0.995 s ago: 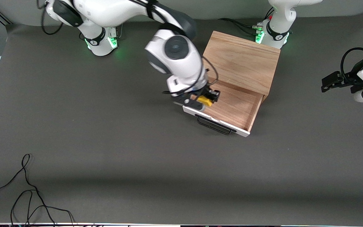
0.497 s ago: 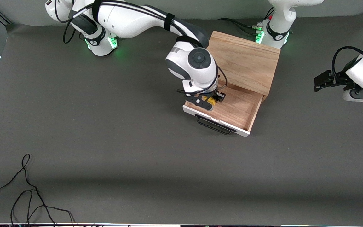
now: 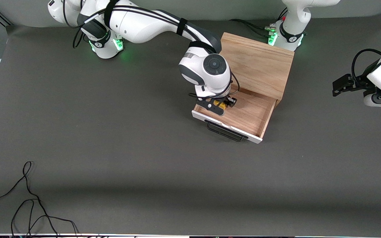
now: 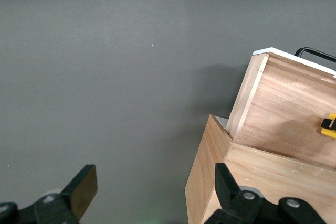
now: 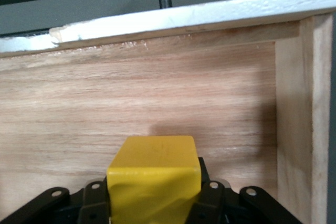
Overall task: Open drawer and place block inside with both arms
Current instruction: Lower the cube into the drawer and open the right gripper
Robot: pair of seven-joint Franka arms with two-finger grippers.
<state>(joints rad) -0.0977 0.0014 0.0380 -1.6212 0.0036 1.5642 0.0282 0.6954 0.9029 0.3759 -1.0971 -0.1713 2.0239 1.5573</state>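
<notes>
The drawer (image 3: 243, 115) stands pulled open from the light-wood cabinet (image 3: 255, 62), its white front and black wire handle (image 3: 225, 131) toward the front camera. My right gripper (image 3: 221, 105) is shut on the yellow block (image 3: 221, 104) and holds it low inside the drawer, near the corner toward the right arm's end. In the right wrist view the block (image 5: 155, 177) sits between the black fingers just over the drawer's wood floor (image 5: 131, 98). My left gripper (image 3: 342, 85) is open and empty, waiting over the table toward the left arm's end; in its wrist view the gripper (image 4: 152, 192) frames bare table and the cabinet (image 4: 210, 182).
A loose black cable (image 3: 28, 201) lies on the grey table near the front camera at the right arm's end. The arm bases (image 3: 106, 43) stand along the table edge by the cabinet.
My right gripper has moved with the block from over the drawer's front edge farther in and lower into the drawer. My left arm shifted slightly.
</notes>
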